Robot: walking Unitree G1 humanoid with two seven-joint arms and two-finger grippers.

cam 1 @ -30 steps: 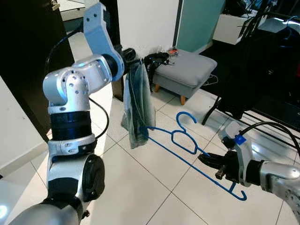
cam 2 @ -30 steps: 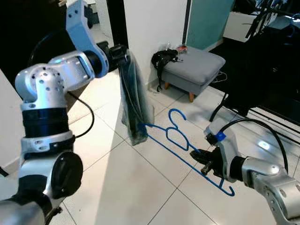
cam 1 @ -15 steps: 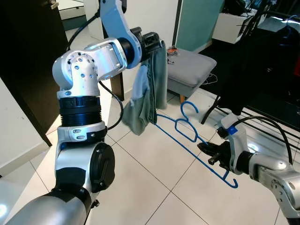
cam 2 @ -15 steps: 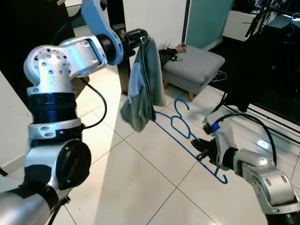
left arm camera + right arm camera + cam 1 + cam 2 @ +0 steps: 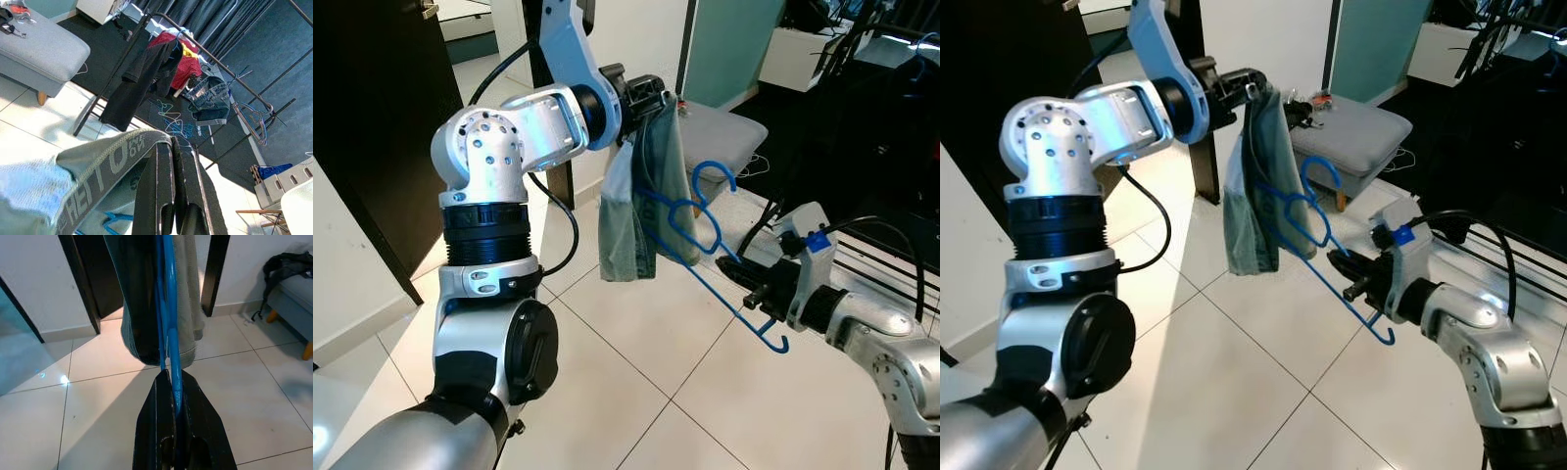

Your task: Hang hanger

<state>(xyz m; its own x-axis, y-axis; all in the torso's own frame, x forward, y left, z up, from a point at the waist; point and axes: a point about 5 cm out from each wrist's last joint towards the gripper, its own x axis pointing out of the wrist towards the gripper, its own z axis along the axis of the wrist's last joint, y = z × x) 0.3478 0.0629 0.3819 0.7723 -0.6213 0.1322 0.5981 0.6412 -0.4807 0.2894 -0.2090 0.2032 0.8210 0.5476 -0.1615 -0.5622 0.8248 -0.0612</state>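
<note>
A blue wire hanger (image 5: 705,238) is held at its shoulder by my right gripper (image 5: 751,282), which is shut on it at the right. The hanger slants up to the left, and its far end lies against a grey-green denim garment (image 5: 641,211). That garment hangs from my left gripper (image 5: 656,93), which is shut on its waistband at chest height. In the left wrist view the black fingers (image 5: 161,196) pinch the printed waistband (image 5: 107,161). The right wrist view looks along the blue hanger bar (image 5: 168,308) into the hanging cloth.
A grey footstool (image 5: 729,132) with a black bag stands behind the garment. A clothes rack (image 5: 161,54) with dark and red clothes fills the right side, with several blue hangers (image 5: 176,128) on the floor beneath it. A dark door (image 5: 372,127) is at the left. White tiled floor lies below.
My left arm has swung the garment up and to the right. My right gripper has lifted the hanger, whose far end now sits against the cloth instead of hanging low over the floor.
</note>
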